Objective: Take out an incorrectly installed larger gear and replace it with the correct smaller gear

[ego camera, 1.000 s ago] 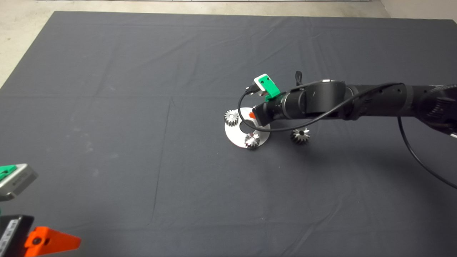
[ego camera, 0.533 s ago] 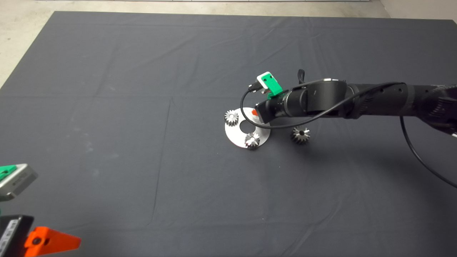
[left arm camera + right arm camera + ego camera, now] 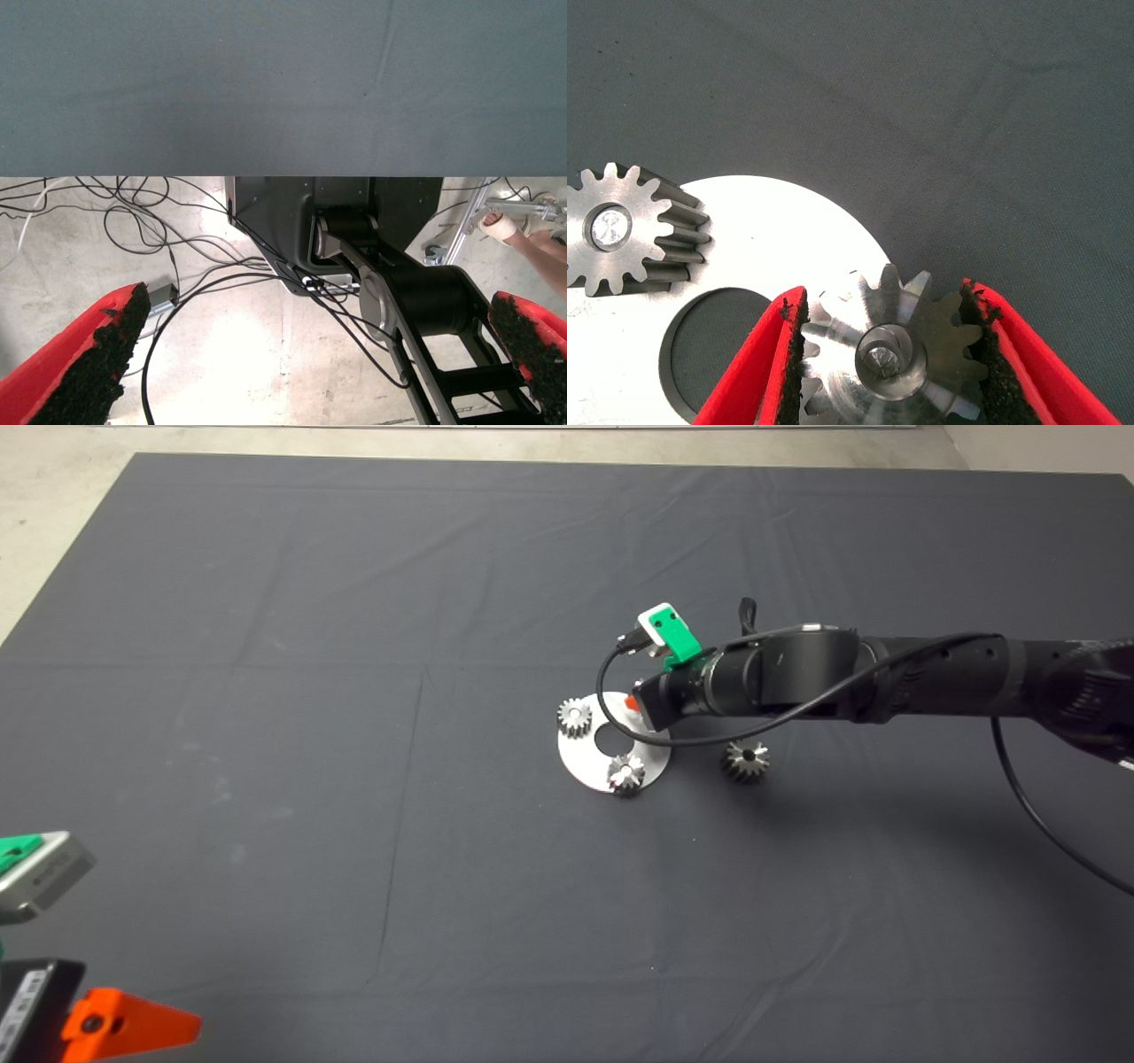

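Note:
In the right wrist view my right gripper (image 3: 883, 297) is shut on the smaller gear (image 3: 890, 354), its black pads against the teeth on both sides. That gear sits over a peg on the round steel plate (image 3: 788, 230). From the head view the right gripper (image 3: 632, 705) hovers over the plate's (image 3: 589, 766) far right part and hides that gear. The larger gear (image 3: 746, 760) lies on the mat to the right of the plate, apart from it. My left gripper (image 3: 321, 305) is parked open at the lower left edge.
A pale straight-toothed gear (image 3: 575, 716) stands on the plate's left part, and another small gear (image 3: 626, 772) on its near edge. The plate has a central hole (image 3: 609, 737). The left wrist view shows floor cables, the robot base and a person's limb (image 3: 532, 243).
Over the past second the right gripper shifted slightly up and away over the plate's right part, uncovering the central hole. Since half a second ago it has held still. The gears have not moved.

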You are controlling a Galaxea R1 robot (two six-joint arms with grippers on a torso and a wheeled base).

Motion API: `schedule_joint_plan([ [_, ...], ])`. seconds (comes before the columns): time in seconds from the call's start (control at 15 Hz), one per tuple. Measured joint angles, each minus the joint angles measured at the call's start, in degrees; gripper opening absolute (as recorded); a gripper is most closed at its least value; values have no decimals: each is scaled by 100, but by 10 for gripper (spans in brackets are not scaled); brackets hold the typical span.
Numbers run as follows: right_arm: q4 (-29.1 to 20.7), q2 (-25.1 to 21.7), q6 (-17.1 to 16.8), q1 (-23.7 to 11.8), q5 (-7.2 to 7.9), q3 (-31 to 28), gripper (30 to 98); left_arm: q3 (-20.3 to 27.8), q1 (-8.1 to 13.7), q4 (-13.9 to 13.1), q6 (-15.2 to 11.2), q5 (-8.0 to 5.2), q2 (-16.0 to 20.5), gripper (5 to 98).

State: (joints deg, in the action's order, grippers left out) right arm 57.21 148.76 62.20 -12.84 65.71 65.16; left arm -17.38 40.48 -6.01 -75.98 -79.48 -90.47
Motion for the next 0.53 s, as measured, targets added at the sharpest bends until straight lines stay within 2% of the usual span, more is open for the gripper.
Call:
schedule_joint_plan([
  [0.53,0,-24,0,0,-17,5,424,0,0,0,0,0,-2,981],
])
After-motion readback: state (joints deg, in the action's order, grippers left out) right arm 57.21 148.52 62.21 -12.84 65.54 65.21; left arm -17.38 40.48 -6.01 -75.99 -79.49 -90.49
